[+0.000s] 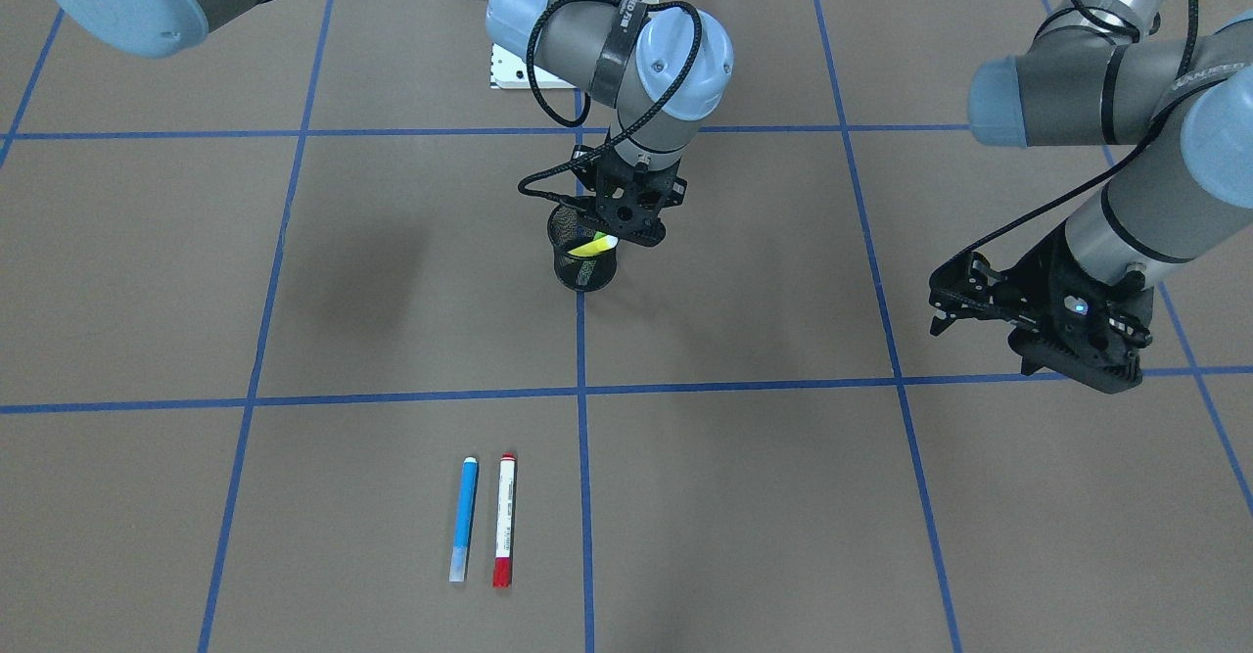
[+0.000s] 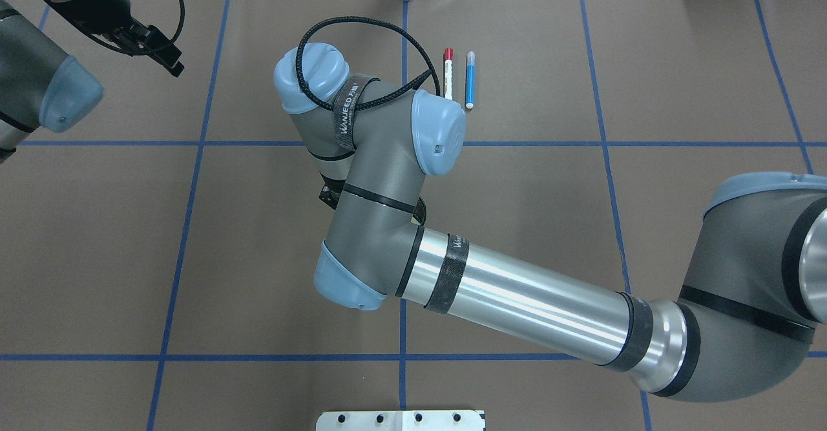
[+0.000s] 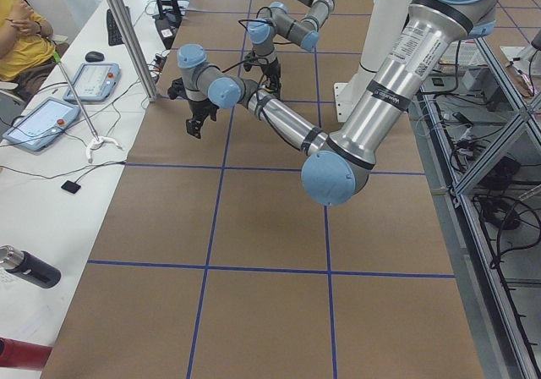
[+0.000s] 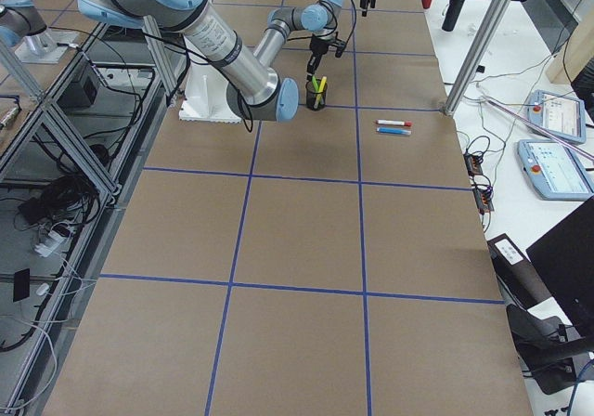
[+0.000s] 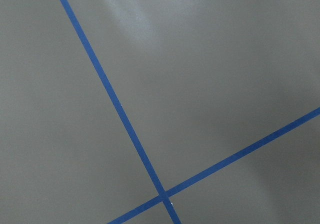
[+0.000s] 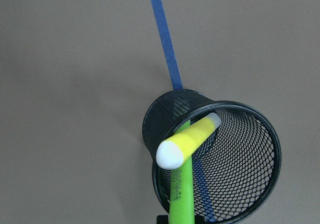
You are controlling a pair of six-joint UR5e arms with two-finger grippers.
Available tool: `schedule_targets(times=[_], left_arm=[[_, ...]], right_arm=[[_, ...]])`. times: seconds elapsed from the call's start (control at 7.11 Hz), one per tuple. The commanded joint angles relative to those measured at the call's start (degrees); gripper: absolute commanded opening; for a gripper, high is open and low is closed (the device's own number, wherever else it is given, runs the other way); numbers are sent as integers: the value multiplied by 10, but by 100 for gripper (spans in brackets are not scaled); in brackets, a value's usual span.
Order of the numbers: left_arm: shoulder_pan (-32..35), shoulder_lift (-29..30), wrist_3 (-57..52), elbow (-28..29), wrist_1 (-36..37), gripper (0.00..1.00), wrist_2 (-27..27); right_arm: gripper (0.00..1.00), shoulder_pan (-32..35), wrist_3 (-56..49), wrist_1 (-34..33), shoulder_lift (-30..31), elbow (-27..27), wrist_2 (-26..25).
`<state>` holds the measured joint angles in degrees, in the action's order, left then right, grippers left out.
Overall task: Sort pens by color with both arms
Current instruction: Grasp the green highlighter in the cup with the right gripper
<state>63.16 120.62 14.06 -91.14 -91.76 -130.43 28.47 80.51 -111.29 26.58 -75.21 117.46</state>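
Front-facing, right tool: I see the right tool (image 1: 634, 217) just over the mesh cup (image 1: 584, 266), its body overlapping the rim. I cannot tell how far its jaws stand apart.
Front-facing, left tool: the left tool (image 1: 937, 310) hovers above the tabletop (image 1: 783, 496), well apart from the cup on the robot's left of it. Its jaws are spread wide and hold nothing.
Front-facing, pens: the blue pen (image 1: 464, 519) and the red-and-white pen (image 1: 504, 519) lie parallel and just beside each other, well apart from the cup on the operators' side. The yellow pen (image 1: 595, 244) leans inside the cup.
Overhead: the right arm (image 2: 517, 295) covers the cup from me. Beyond it I see the red-and-white pen (image 2: 448, 74) and the blue pen (image 2: 470, 80).
Exterior right: the cup (image 4: 316, 96) stands upright, with yellow and green pens sticking out of it.
Left wrist: tabletop with two blue tape lines (image 5: 120, 119) crossing.
Right wrist: I look down into the cup (image 6: 270, 149). The yellow pen (image 6: 189, 141) rests on its rim, pale end up. The green pen (image 6: 181, 194) is held between the right tool's jaws and passes under the yellow one.
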Motion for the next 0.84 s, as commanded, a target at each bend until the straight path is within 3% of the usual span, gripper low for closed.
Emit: schedule_targets(times=[0.0,0.42,0.7], left_arm=[[0,0,0,0,0,99,0],[0,0,1,-1,1,99,0],[0,0,1,-3,2,99,0]], right_arm=[[10,2,0,-38,-5,-29,-5],[10,3,-1,-147,-5,-150,-26],[6,13,0,-158,-12,-189,-67]])
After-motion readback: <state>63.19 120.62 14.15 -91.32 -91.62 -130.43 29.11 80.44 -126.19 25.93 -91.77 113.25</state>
